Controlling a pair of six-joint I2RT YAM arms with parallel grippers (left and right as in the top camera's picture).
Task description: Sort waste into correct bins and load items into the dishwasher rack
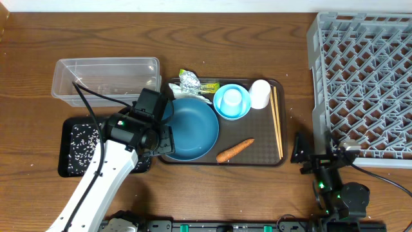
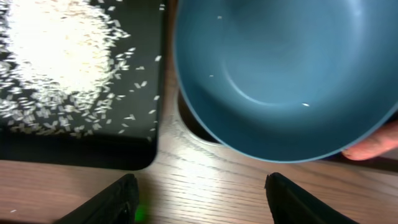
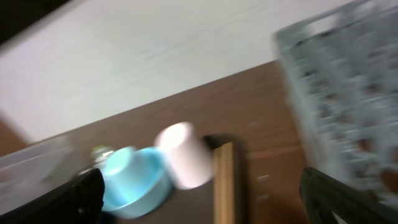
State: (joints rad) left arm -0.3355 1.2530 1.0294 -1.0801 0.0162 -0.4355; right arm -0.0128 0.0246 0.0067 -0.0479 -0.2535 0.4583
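Grey plastic lattice fills the right of the table: the dishwasher rack (image 1: 364,77), with nothing in it that shows. At centre lies the brown serving tray (image 1: 257,145). The clear tub (image 1: 106,77) stands to its upper left and the black tray (image 1: 65,164) below that, with white rice (image 1: 82,142) scattered over its floor.

The big dark-blue bowl (image 1: 190,129) sits on the left end of the serving tray. The left gripper (image 1: 165,139) is at the bowl's left rim. In the wrist view its fingers (image 2: 118,200) stand apart over bare wood with nothing between them; the bowl is just ahead and to the right, the black tray ahead and to the left.

The small light-blue bowl (image 1: 241,109) holds the pale-blue cup (image 1: 233,98). The white cup (image 1: 260,93) is just to its right, and the chopsticks (image 1: 277,122) lie along the tray's right edge. The carrot piece (image 1: 235,149) lies near the front edge, and the foil wrapper (image 1: 192,82) and white tissue (image 1: 201,98) lie behind the big bowl.

The right gripper (image 1: 301,151) hangs just right of the serving tray, below the rack's near corner. Its jaws are spread wide and empty, in a blurred view facing the white cup and chopsticks.
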